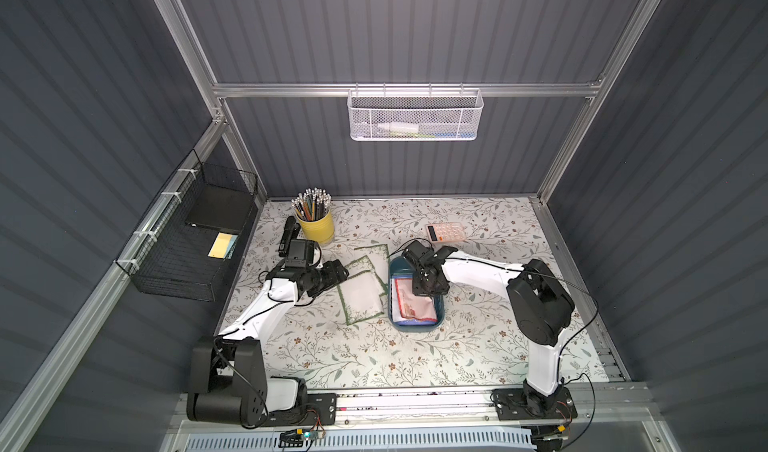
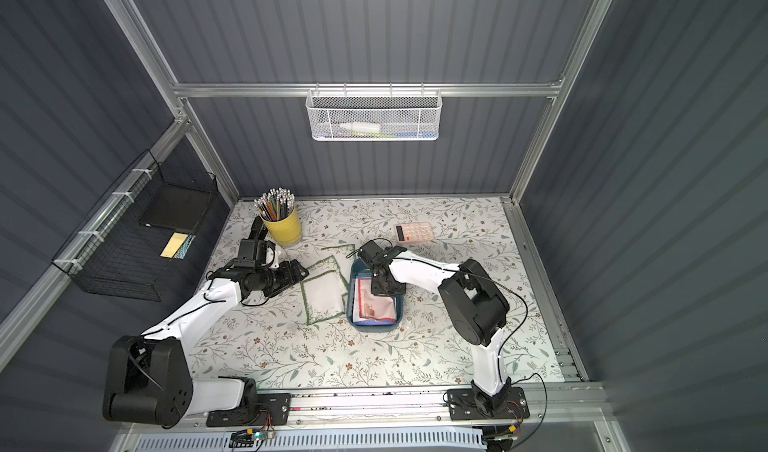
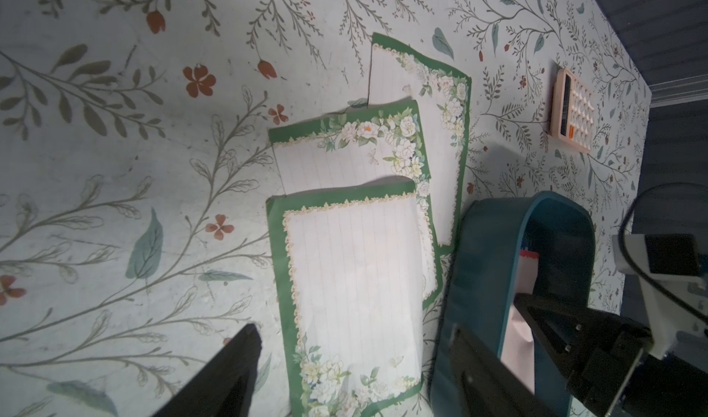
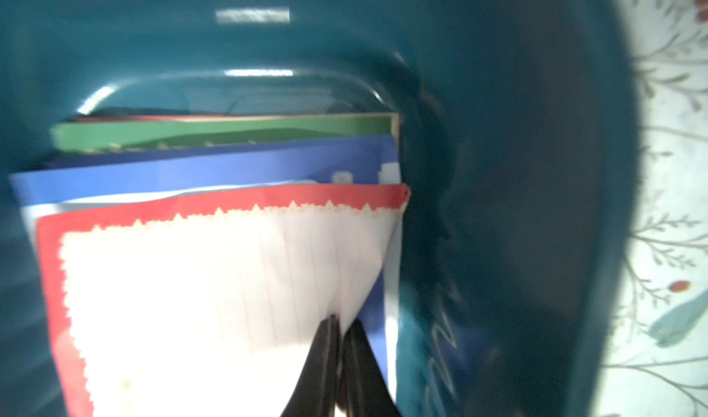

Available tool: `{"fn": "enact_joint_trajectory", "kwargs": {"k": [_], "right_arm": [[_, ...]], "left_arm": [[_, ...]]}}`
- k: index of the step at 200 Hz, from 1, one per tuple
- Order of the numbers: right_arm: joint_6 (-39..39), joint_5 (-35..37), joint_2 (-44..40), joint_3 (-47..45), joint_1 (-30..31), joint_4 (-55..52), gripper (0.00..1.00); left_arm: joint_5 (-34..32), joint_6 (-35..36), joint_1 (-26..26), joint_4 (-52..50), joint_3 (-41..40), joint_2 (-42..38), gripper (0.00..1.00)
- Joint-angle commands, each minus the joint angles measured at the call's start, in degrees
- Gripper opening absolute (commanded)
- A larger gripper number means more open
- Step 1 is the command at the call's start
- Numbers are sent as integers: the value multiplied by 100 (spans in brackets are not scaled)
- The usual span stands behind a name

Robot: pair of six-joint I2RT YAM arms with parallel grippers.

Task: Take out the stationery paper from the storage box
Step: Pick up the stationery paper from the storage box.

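The teal storage box [image 1: 415,328] [image 2: 375,326] lies mid-table with stationery paper stacked in it. A red-bordered sheet [image 4: 210,281] [image 1: 417,306] tops the stack, over a blue one [image 4: 191,173] and a green one [image 4: 214,131]. My right gripper [image 4: 343,321] [image 1: 420,291] reaches down into the box, shut on the red-bordered sheet's edge, which lifts and creases at the grip. Three green-bordered sheets [image 3: 352,273] [image 1: 360,300] lie overlapped on the table left of the box [image 3: 482,262]. Over the nearest of them, my left gripper [image 3: 354,330] [image 1: 338,273] hovers open and holds nothing.
A pinkish calculator [image 1: 444,232] [image 3: 572,112] lies behind the box. A yellow cup of pencils [image 1: 318,225] and a black stapler [image 1: 289,230] stand at the back left. A black wire basket [image 1: 195,238] hangs on the left wall, a white mesh basket [image 1: 415,115] on the back wall.
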Motion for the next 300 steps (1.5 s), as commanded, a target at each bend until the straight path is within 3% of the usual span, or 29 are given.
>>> {"fn": "enact_joint_trajectory", "kwargs": {"k": [1,49,93,121,205,300], "right_arm": [[-114,220,-214,261,19,-390,10],[-158,418,-446,263,-6,-487,10],[-212,618,-723,492,-40,-548,11],[-242,735,-772,613,-80,-641,11],[-280,707,-767,758,-113,-541,11],[-300,591,-555,1031,-113,-471,11]], "left_arm": [[144,-52,-20,66,-4,79,80],[535,-118,-20,293,-5,81,80],[2245,-297,-24,1285,-250,143,80],[2749,-377,-28,1586,-326,134,79],[3044,-675,-123,2062,-604,62,69],[2785,-1306,-1000,2958,-590,401,68]]}}
